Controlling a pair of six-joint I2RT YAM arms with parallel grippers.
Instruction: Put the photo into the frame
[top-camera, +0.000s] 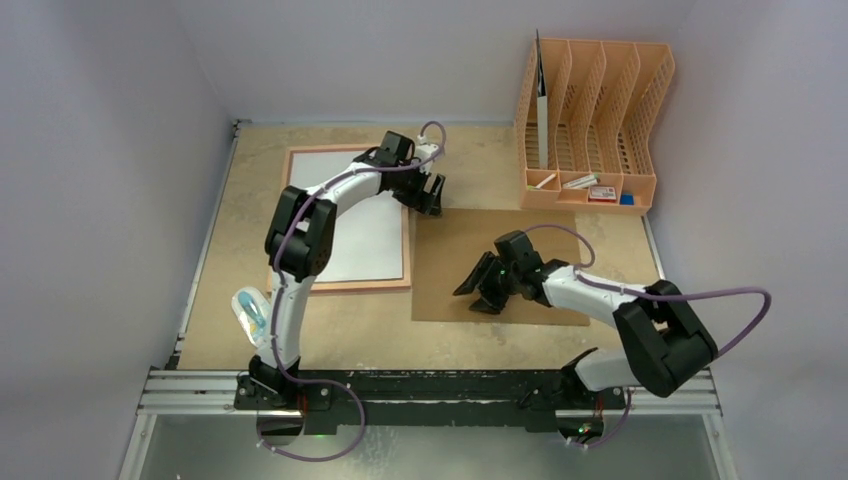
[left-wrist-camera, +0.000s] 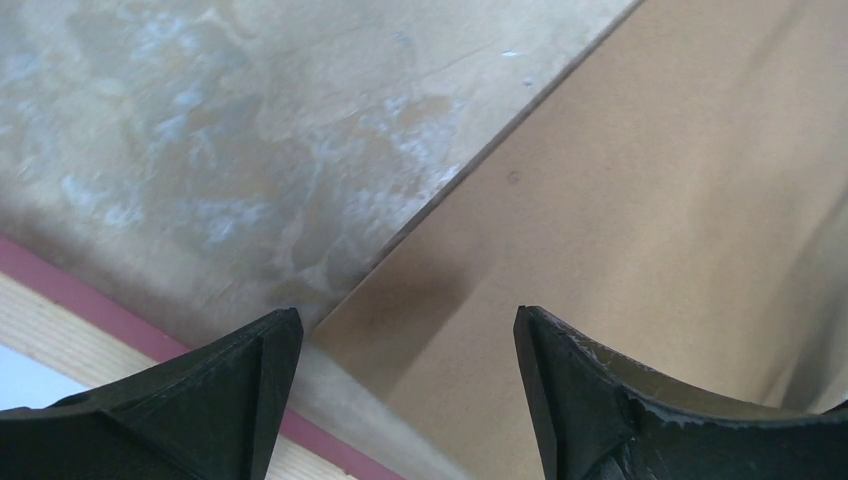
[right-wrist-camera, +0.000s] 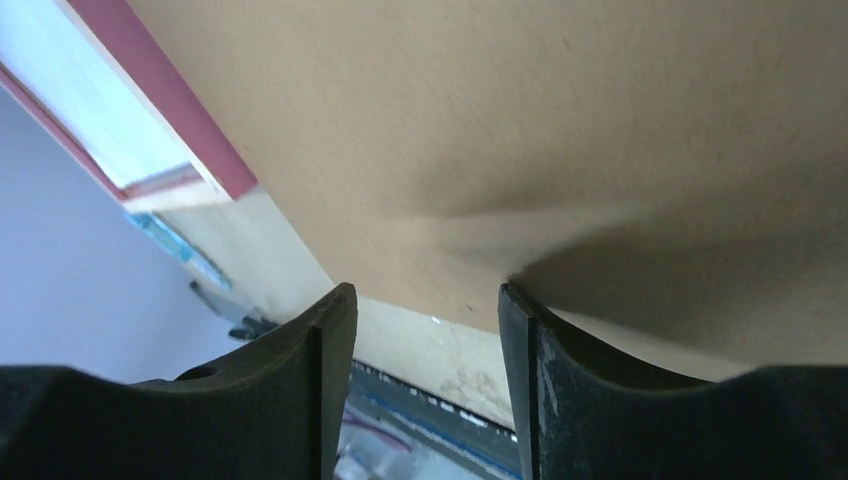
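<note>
Photo (top-camera: 372, 240) — white back up, seemingly — inside frame (top-camera: 340, 287).

The left arm (top-camera: 300, 235) stretches to the upper middle, left gripper (top-camera: 432, 196) tipped down with jaws wide, while the right arm (top-camera: 600, 293) reaches leftward at centre, right gripper (top-camera: 478, 290) parted, seemingly holding nothing.

The frame (top-camera: 340, 287) is pink, the board (top-camera: 450, 262) brown, the rack (top-camera: 601, 92) orange.

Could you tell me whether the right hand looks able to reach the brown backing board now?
Likely yes: the right hand hangs open at the near left edge of the brown backing board, with nothing between them.
</note>
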